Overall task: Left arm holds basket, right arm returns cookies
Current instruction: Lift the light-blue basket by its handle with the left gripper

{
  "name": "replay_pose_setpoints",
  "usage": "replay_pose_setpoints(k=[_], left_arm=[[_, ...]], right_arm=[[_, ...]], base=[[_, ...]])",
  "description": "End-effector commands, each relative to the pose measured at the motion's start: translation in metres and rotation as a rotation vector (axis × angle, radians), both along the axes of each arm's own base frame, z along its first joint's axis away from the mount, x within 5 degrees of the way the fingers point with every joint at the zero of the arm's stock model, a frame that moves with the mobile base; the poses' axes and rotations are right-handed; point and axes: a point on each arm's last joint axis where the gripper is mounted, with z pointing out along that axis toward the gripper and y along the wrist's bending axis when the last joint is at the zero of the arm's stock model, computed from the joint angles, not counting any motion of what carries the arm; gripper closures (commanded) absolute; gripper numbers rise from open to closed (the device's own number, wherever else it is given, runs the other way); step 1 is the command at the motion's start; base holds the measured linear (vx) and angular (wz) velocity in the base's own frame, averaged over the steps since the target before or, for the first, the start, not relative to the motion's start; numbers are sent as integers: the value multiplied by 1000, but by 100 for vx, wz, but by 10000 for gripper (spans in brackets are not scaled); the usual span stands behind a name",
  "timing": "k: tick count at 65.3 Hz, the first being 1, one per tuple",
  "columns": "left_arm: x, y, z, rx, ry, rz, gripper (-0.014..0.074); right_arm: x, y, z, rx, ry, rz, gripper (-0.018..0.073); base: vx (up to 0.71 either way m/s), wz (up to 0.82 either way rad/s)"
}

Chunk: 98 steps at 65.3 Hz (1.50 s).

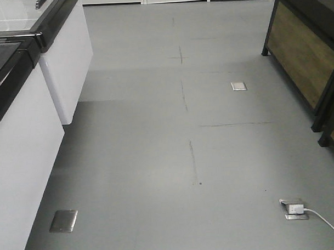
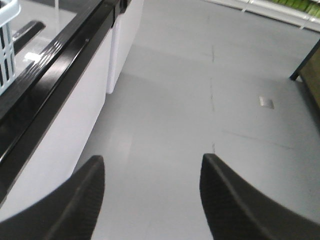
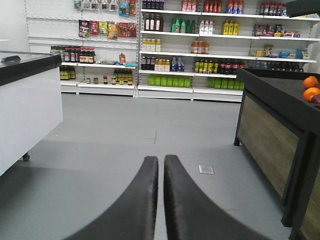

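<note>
— So, how far along is it, taking the left side first?

— Barely begun, I'd judge. The left hand [image 2: 152, 161] has its two fingers spread wide with nothing between them, and it hangs over bare grey floor [image 2: 200, 75]. The basket [image 2: 6, 47] shows only as a pale slotted corner far up and to the left of that hand, above the black-rimmed freezer cabinet [image 2: 60, 65]. Whether it rests on the lid I cannot tell. It is well apart from the hand in any case, so the holding is not yet done.

— And to the right?

— The right hand [image 3: 161, 159] has its fingers pressed together, pinching nothing. The cookies appear in none of the three views, so they are neither gripped nor returned. Ahead of that hand and well apart stand shop shelves [image 3: 200, 50] of bottles and jars. To its right is a dark wood-sided stand [image 3: 270, 130] with oranges [image 3: 311, 87] on top.

— So what is left?

— Everything, as I read it: reach the basket, take hold of it, find the box, put it back.

— Any brand or writing to read?

— None. The shelf labels are too small and blurred. The front view gives only floor, the freezer cabinets, the wood-sided stand, metal floor plates [image 1: 238, 86] and a white cable [image 1: 324, 221].
</note>
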Motion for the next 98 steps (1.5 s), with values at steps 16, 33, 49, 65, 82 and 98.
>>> replay_pose_setpoints(k=[16, 33, 49, 65, 82, 98], left_arm=[[62, 6, 47, -59, 164, 111, 181], [83, 50, 73, -116, 363, 220, 181], [70, 116, 98, -350, 237, 337, 181], [44, 180, 111, -585, -60, 424, 181], [54, 221, 98, -726, -204, 348, 157], [73, 247, 81, -823, -294, 288, 39]], right_arm=[[-1, 1, 1, -10, -69, 5, 562], [-1, 1, 1, -10, -69, 5, 562], [-1, 1, 1, -10, -69, 5, 562], [-1, 1, 1, -10, -69, 5, 562], [-1, 1, 1, -10, -69, 5, 562], [-1, 1, 1, -10, -69, 5, 562]], base=[[0, 0], [0, 0], [0, 0], [0, 0], [0, 0], [0, 0]])
